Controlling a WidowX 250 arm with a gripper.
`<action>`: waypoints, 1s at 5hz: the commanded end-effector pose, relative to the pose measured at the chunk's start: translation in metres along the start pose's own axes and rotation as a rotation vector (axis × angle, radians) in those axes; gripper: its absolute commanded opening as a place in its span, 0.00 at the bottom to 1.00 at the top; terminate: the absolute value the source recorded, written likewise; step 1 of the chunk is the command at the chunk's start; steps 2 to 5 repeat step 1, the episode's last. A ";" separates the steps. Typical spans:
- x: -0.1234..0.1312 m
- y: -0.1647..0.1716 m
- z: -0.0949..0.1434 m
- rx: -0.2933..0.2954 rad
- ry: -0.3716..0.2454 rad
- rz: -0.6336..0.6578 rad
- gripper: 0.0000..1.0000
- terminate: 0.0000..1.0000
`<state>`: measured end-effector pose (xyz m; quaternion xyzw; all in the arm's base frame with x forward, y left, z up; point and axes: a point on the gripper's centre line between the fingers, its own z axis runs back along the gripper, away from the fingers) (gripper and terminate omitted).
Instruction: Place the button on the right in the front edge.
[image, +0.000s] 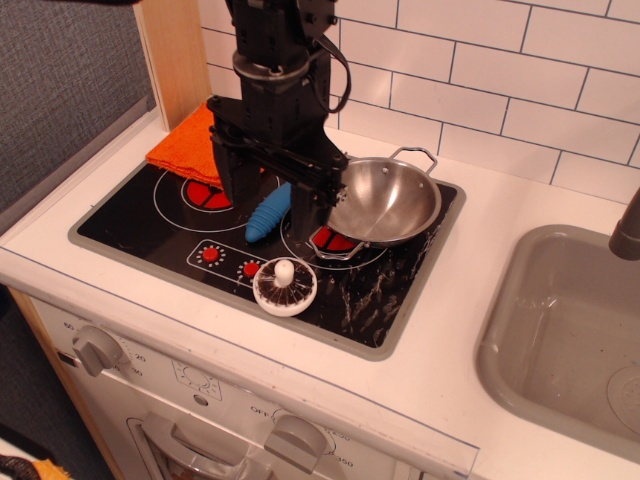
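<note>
The button (285, 286), a round white mushroom half with a dark ringed face and a white knob stem, lies stem up on the black cooktop. It sits close to the grey front edge (200, 285), right of the small red printed dots. My gripper (266, 195) hangs open above and behind the button, clear of it and holding nothing. A blue ribbed toy (268, 213) lies on the cooktop between the fingers' line of sight.
A steel pan (386, 200) sits on the right rear burner, close to my gripper. An orange cloth (186, 140) lies at the back left. A grey sink (560, 330) is at the right. Grey oven knobs (95, 349) are on the front panel below.
</note>
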<state>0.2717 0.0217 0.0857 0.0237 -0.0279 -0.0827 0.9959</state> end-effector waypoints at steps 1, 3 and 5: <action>0.000 0.008 0.019 0.013 -0.060 0.006 1.00 1.00; 0.000 0.008 0.019 0.013 -0.060 0.006 1.00 1.00; 0.000 0.008 0.019 0.013 -0.060 0.006 1.00 1.00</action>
